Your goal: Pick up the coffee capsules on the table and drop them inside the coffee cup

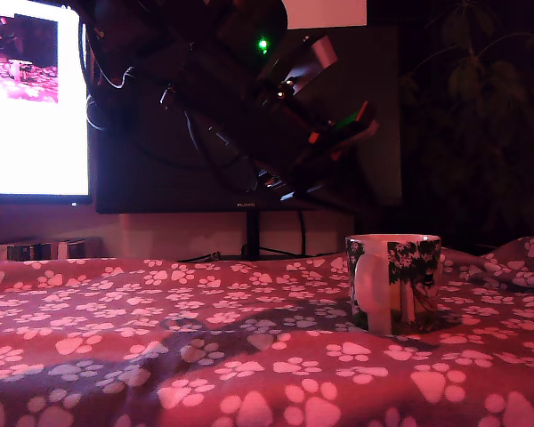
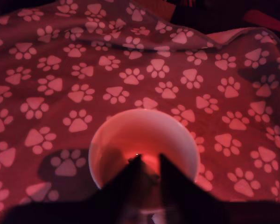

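Wrist view puts the gripper (image 2: 148,164) at the lower centre of the frame, its 2 dark fingers standing a narrow gap apart, directly over the open mouth of the coffee cup (image 2: 143,140). Nothing clearly shows between the fingers, and the shaded spot inside the cup beneath them is too dim to name, so I cannot tell whether a capsule is held, dropping, or already inside. That placement over the rim reads as a drop position: from there anything let go would fall into the cup rather than onto the cloth. Around the cup, the table (image 2: 60,84) shows only paw-print cloth, with no capsule in sight. In the exterior view the arm (image 1: 294,107) hangs dark in the upper centre, and the coffee cup (image 1: 393,280) stands upright at centre right, handle toward the camera. A lit screen (image 1: 36,98) fills the upper left.
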{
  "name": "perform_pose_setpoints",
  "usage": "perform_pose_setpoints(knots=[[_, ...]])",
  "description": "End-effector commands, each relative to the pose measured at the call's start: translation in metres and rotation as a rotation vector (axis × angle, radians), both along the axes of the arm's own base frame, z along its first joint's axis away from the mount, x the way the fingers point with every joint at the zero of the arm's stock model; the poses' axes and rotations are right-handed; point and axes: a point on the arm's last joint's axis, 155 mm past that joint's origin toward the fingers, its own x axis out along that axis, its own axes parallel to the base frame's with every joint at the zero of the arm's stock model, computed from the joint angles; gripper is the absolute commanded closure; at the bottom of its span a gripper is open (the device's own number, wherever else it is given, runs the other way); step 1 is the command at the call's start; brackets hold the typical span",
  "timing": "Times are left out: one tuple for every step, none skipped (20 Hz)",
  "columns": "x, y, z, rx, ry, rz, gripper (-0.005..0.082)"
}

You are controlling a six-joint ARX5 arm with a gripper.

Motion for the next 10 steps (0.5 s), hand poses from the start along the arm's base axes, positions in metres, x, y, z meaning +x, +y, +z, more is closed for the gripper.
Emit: perform_pose_setpoints(knots=[[0.002,0.002,0.020,-0.023,-0.020,0.006,0.0788],[0.003,0.008,0.024,-0.020,-0.017,0.016,0.0788],[0.005,0.013,0.026,-0.014,-0.011,0.026,0.0788],[0.006,0.021,0.027,-0.002,0.000,0.037,0.0788],[0.008,0.027,0.027,0.002,0.012,0.044,0.0788],[0.010,0.032,0.030,-0.004,0.021,0.043,0.0788],[0.011,0.035,0.032,-0.016,0.025,0.038,0.0788],[0.013,0.039,0.035,-0.027,0.020,0.041,0.0788],[0.015,0.043,0.035,-0.030,0.017,0.050,0.0788],[0.017,0.046,0.034,-0.029,0.017,0.057,0.0788]])
